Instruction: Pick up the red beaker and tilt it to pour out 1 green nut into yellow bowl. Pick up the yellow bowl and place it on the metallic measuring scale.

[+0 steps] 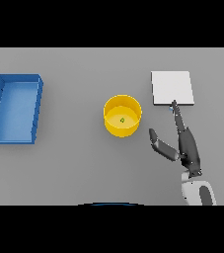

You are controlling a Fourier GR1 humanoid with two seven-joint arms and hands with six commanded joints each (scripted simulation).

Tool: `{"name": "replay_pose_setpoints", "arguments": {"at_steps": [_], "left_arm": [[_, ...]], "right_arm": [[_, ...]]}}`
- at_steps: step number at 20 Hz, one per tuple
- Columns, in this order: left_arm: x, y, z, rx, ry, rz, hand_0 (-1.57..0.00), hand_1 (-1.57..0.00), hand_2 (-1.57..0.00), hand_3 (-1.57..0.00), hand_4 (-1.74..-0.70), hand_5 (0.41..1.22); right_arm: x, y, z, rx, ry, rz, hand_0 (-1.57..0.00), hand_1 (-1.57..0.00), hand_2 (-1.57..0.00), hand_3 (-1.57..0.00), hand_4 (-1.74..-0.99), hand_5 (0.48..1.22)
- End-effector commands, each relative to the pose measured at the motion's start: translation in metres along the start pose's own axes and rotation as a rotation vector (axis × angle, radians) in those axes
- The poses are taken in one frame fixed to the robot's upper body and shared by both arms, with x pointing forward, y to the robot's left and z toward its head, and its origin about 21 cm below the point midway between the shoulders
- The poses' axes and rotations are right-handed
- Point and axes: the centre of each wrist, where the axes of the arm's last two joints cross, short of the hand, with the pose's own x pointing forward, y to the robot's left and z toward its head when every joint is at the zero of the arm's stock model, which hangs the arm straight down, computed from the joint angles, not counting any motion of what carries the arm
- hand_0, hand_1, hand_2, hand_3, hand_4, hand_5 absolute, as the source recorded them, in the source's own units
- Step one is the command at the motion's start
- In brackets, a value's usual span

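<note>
Yellow bowl (122,115) with green nut (122,119), beside open right robot hand (187,147).

One robot arm with a dark hand, seen from above.

The right hand (189,148) is dark charcoal grey, almost black, with long slender fingers (176,114) and a thicker thumb (161,144) built in rounded segments. At the wrist a short dark cuff meets a forearm (198,192) that is white with grey panels and smooth in outline. No cables, screws or markings can be made out.
</note>
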Motion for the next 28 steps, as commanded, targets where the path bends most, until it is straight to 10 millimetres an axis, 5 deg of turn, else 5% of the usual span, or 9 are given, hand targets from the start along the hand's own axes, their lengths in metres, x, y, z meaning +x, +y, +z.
{"name": "replay_pose_setpoints", "arguments": {"at_steps": [1,11,17,19,22,24,28], "left_arm": [[-0.006,-0.004,0.005,0.004,0.017,0.021,-1.57,-1.57,-1.57,-1.48,-1.74,1.221],[-0.057,-0.053,0.060,0.005,0.104,0.204,-1.57,-1.57,-1.57,-1.51,-1.74,1.221],[-0.065,-0.060,0.076,-0.012,0.149,0.227,-1.57,-1.57,-1.57,-1.56,-1.74,1.046],[-0.071,-0.067,0.082,-0.024,0.147,0.180,-1.57,-1.57,-1.57,-1.56,-1.65,0.941],[-0.073,-0.063,0.089,-0.032,0.137,0.154,-1.57,-1.54,-1.50,-1.47,-1.28,0.810],[-0.076,-0.060,0.091,-0.054,0.124,0.153,-1.39,-1.22,-1.21,-1.14,-1.07,0.749],[-0.079,-0.063,0.095,-0.109,0.136,0.103,-0.62,-0.51,-0.52,-0.49,-0.89,0.666]], "right_arm": [[0.000,0.001,-0.001,0.006,0.006,-0.003,0.00,0.00,0.00,0.00,-1.046,0.649],[-0.006,-0.001,0.004,0.018,0.007,-0.025,0.00,0.00,0.00,0.00,-1.004,0.648],[-0.007,-0.002,0.001,0.012,-0.006,-0.023,0.00,0.00,0.00,0.00,-1.013,0.644],[-0.009,-0.005,0.002,0.013,0.012,-0.016,0.00,0.00,0.00,0.00,-1.021,0.636],[-0.008,-0.002,0.003,0.011,-0.001,-0.026,0.00,0.00,0.00,0.00,-1.012,0.634],[-0.007,-0.002,0.002,0.004,-0.008,-0.031,0.00,0.00,0.00,0.00,-1.007,0.635],[-0.007,-0.004,0.002,0.001,-0.003,-0.025,0.00,0.00,0.00,0.00,-1.008,0.635]]}}
